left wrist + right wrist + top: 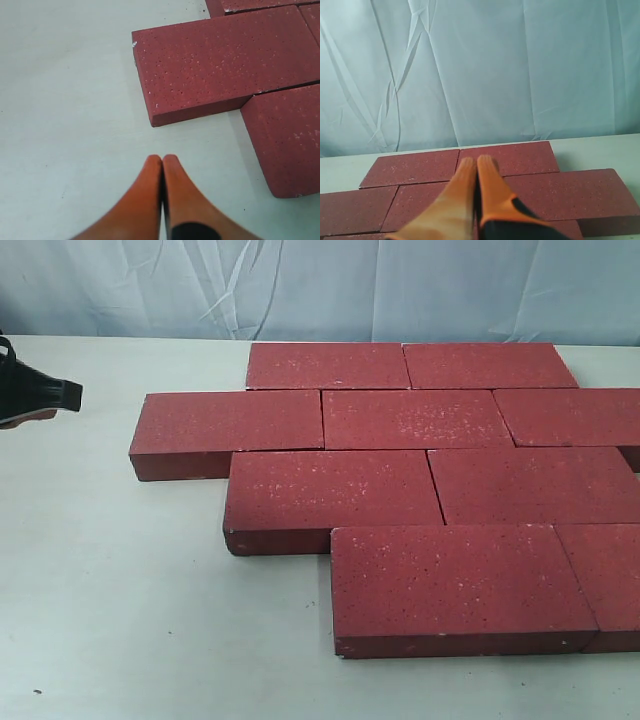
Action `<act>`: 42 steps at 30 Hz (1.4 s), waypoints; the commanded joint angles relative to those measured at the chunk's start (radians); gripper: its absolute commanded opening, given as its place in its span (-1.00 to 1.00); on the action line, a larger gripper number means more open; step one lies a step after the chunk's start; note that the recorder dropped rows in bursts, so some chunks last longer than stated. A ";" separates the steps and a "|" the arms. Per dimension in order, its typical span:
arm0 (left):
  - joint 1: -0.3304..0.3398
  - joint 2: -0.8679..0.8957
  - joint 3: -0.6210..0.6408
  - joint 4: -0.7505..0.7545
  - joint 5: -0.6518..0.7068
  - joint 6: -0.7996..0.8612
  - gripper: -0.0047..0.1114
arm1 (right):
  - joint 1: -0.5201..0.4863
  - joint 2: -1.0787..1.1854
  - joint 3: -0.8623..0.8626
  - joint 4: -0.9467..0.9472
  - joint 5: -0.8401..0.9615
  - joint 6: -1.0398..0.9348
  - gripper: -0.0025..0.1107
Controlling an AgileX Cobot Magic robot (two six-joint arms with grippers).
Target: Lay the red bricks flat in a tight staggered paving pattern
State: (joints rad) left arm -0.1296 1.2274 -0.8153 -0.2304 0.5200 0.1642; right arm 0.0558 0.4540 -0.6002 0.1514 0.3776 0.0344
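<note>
Your 9 red bricks (415,420) lie flat, long axes along the bench's (120,590) far edge; left gripper (162,159) and right gripper (477,160) closed, empty.

The counter (110,620) is pale and smooth. Behind it hangs a light blue cloth (330,285) with wrinkles. The light is soft.

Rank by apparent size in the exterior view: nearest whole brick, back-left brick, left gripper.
1. nearest whole brick
2. back-left brick, smaller only by distance
3. left gripper, cut off by the frame edge
</note>
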 commanded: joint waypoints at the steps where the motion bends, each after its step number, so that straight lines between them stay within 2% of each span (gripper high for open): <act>1: -0.005 -0.007 0.009 -0.008 0.001 0.000 -0.92 | -0.005 -0.006 0.005 0.014 -0.008 -0.007 -0.97; 7: -0.005 -0.007 0.009 -0.008 -0.001 0.000 -0.92 | -0.005 -0.030 0.005 -0.007 -0.008 -0.007 -0.97; 15: -0.005 -0.007 0.009 -0.008 -0.001 0.000 -0.92 | -0.005 -0.092 0.007 -0.192 -0.008 -0.007 -0.97; 25: -0.005 -0.007 0.009 -0.025 -0.001 0.000 -0.92 | -0.005 -0.181 0.018 -0.195 -0.021 -0.007 -0.97; 28: -0.005 -0.007 0.009 -0.027 -0.001 0.000 -0.92 | -0.005 -0.242 0.098 -0.195 -0.080 -0.007 -0.97; 35: -0.005 -0.007 0.009 -0.027 -0.001 0.000 -0.92 | -0.005 -0.410 0.403 -0.195 -0.082 -0.007 -0.97; 42: -0.005 -0.007 0.009 -0.029 -0.001 0.000 -0.92 | -0.005 -0.454 0.548 -0.195 -0.082 -0.007 -0.97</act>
State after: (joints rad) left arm -0.1296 1.2274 -0.8153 -0.2550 0.5220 0.1642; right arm 0.0542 0.0072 -0.0896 -0.0340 0.3029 0.0344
